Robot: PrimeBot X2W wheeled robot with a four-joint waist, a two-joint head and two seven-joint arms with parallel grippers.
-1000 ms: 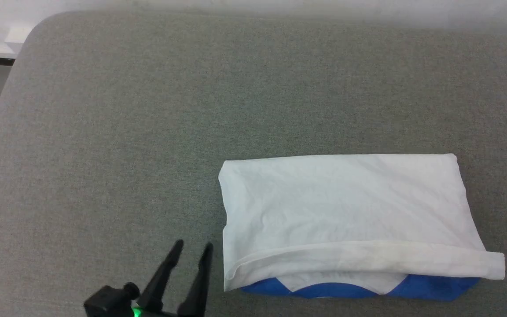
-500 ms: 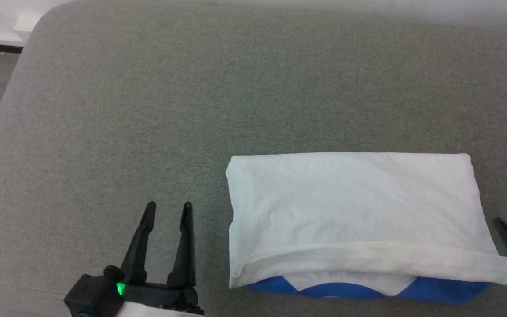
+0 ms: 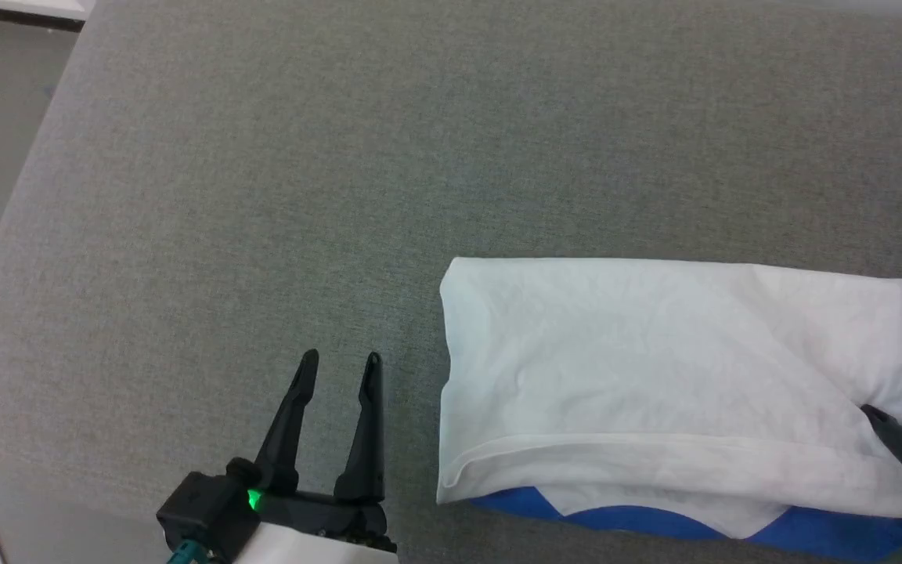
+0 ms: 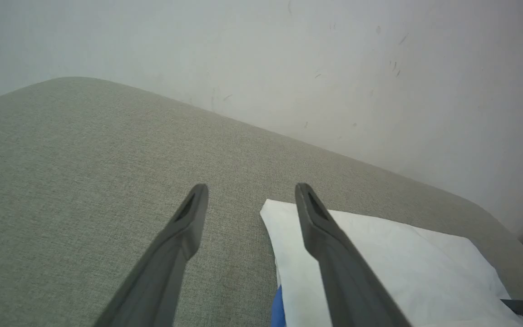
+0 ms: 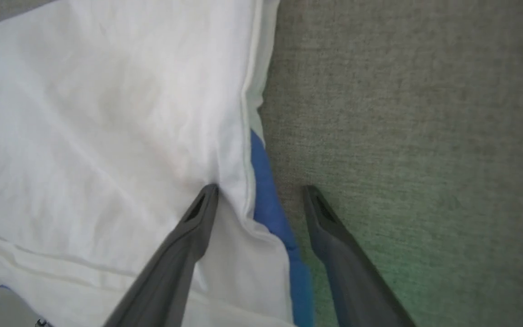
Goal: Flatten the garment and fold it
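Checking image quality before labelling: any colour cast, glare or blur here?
Head view: even soft light, garment crisp, green lamp glowing behind the left gripper. Right wrist view: green cast on the grey surface, garment's white washed out. Left wrist view: fingers slightly soft.

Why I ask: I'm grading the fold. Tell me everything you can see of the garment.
The garment is a thin, soft-looking white shirt folded into a neat rectangle. It is lightly creased, with a rolled hem and bright blue trim peeking out along its near edge. It lies flat on the grey fabric surface. The open right pincer straddles its near right corner, one finger apparently pressing the white cloth. The open left pincer stands apart, to its left.
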